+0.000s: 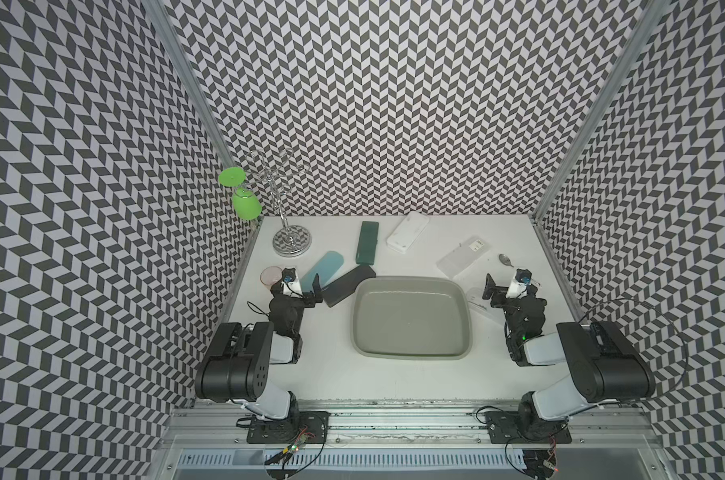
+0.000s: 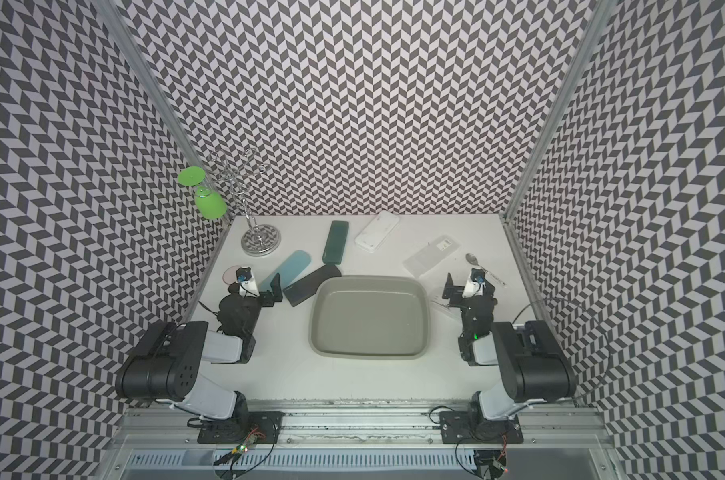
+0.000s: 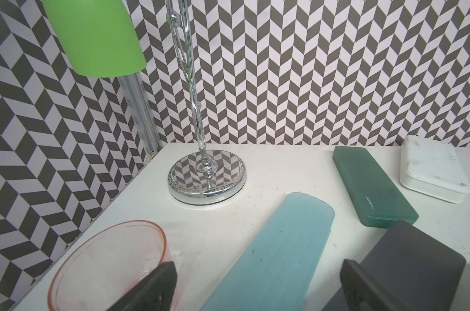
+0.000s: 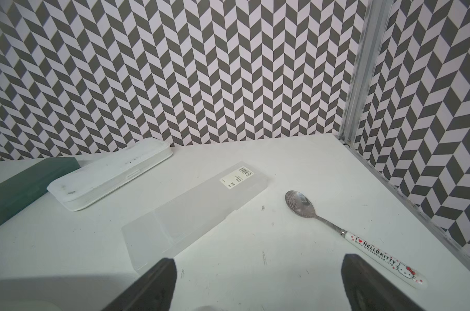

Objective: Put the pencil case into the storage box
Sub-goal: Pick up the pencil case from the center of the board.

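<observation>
The grey storage box [image 1: 410,320] [image 2: 369,320] stands mid-table with nothing in it. Several pencil cases lie behind it: a light blue one [image 1: 325,266] [image 3: 277,250], a dark grey one [image 1: 348,284] [image 3: 406,269], a dark green one [image 1: 367,242] [image 3: 374,185], a white one [image 1: 408,232] [image 4: 110,173] and a frosted clear one [image 1: 460,257] [image 4: 190,212]. My left gripper [image 1: 298,289] [image 2: 257,291] [image 3: 258,285] hangs open over the near end of the light blue case. My right gripper [image 1: 510,291] [image 2: 471,289] [image 4: 258,282] is open over bare table, right of the box.
A chrome rack [image 1: 292,240] with a hanging green cup [image 1: 246,205] stands at the back left. A pink cup [image 1: 271,275] [image 3: 107,266] sits beside my left fingers. A spoon [image 1: 506,260] [image 4: 344,231] lies at the right. Another clear item [image 1: 483,307] lies partly under my right arm.
</observation>
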Robot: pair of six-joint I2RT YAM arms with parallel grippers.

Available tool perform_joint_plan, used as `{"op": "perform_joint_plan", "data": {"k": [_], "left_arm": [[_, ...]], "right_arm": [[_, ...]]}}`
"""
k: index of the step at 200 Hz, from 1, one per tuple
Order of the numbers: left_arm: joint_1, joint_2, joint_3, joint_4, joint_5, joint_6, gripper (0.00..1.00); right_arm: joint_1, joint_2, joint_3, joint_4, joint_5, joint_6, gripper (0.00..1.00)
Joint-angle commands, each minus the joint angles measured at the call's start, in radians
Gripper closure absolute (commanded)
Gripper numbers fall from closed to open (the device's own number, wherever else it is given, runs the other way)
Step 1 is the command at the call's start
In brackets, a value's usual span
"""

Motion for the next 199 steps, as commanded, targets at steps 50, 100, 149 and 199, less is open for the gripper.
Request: {"op": "perform_joint_plan", "data": {"k": [50,100,149,199], "left_arm": [[-0.006,-0.008,0.010,0.024,0.006,0.005,0.00],[-0.004,-0.005,0.015,0.019,0.005,0.003,0.00],[-0.006,-0.047,0.091,-0.121,-0.033,-0.014,0.00],[-0.059,-0.014,0.647,-1.002,-0.029,-0.216,0.01]], "right_arm": [[0.008,0.001,0.010,0.106,0.016,-0.009,0.00],[0.009,0.002,0.012,0.105,0.017,-0.009,0.00],[0.010,-0.106,0.219,-0.385,0.145,0.067,0.00],[0.023,-0.006,0.726,-1.232,0.131,0.256,0.01]]}}
